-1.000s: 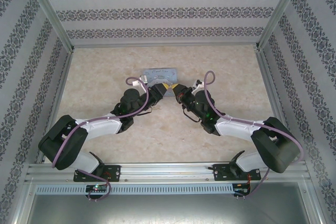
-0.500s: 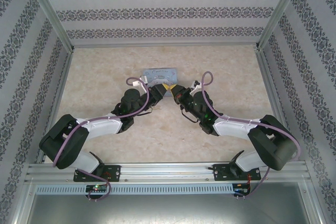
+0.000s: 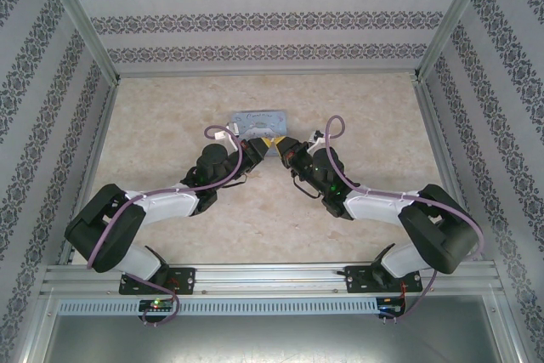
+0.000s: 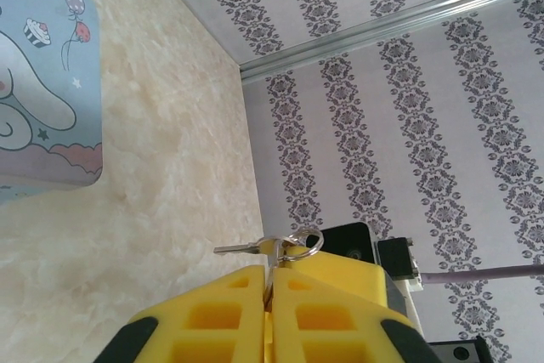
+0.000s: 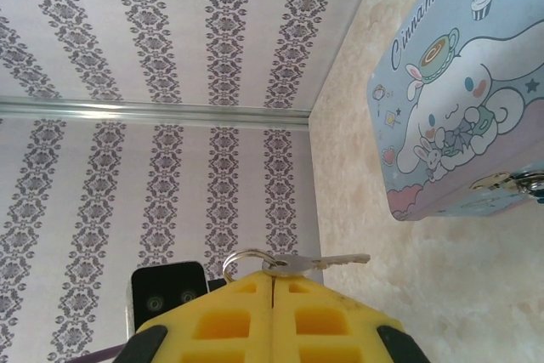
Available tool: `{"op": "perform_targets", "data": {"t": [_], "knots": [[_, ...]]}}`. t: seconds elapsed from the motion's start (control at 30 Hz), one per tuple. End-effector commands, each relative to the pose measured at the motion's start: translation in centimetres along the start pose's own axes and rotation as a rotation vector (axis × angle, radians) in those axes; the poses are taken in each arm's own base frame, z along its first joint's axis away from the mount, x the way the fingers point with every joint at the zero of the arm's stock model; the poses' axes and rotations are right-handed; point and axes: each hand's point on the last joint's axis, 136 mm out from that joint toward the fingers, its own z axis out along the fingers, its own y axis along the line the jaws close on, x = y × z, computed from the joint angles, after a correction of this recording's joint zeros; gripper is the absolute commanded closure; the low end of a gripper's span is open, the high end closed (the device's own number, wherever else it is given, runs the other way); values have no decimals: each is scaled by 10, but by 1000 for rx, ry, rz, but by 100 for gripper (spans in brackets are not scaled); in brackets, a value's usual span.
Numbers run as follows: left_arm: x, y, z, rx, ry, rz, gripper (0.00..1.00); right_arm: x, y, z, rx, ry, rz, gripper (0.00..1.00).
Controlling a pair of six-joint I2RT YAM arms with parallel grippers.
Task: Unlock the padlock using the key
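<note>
The small grey key [image 5: 327, 261] hangs on a silvery split ring [image 5: 246, 258]. My right gripper [image 5: 272, 276] is shut with the key's head at its fingertips and the blade pointing right. My left gripper [image 4: 270, 268] is shut on a thin, edge-on metal piece of the same ring [image 4: 299, 244], and the key [image 4: 242, 248] pokes out to the left. Both grippers [image 3: 270, 144] meet tip to tip just in front of the pale blue cartoon tin [image 3: 259, 116]. The padlock [image 5: 512, 182] sits on the tin's front edge, cut off by the frame.
The tin [image 5: 459, 82] lies flat on the marbled table [image 3: 357, 108] behind the gripper tips. Patterned walls and metal rails [image 3: 89, 133] close the table on three sides. Purple cables [image 3: 336, 129] loop over both wrists.
My left gripper has closed onto the key ring's metal. The right arm has moved slightly left, keeping the two grippers' tips together.
</note>
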Motion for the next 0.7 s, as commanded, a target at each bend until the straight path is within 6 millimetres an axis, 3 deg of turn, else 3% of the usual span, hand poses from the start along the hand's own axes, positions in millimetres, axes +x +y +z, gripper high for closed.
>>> {"op": "perform_targets", "data": {"t": [0.0, 0.1, 0.13, 0.2, 0.3, 0.4, 0.5, 0.67], "knots": [[-6, -8, 2, 30, -21, 24, 99, 4, -3, 0, -9, 4, 13, 100], [-5, -7, 2, 19, -7, 40, 100, 2, -6, -3, -5, -3, 14, 100], [-4, -5, 2, 11, -1, 47, 100, -1, -9, -5, 1, -11, 15, 93], [-3, -4, 0, -13, 22, 81, 100, -11, -21, -15, 28, -32, 12, 65], [1, -3, -4, -80, 95, 193, 100, -31, -35, -34, 63, -69, -11, 50], [7, -8, -10, -114, 186, 322, 100, -48, -37, -49, 83, -64, -88, 43], [10, -16, -15, -106, 271, 410, 100, -61, -26, -55, 60, -7, -209, 39], [11, -24, -17, -54, 408, 468, 100, -59, 3, -52, -67, 184, -412, 39]]}}
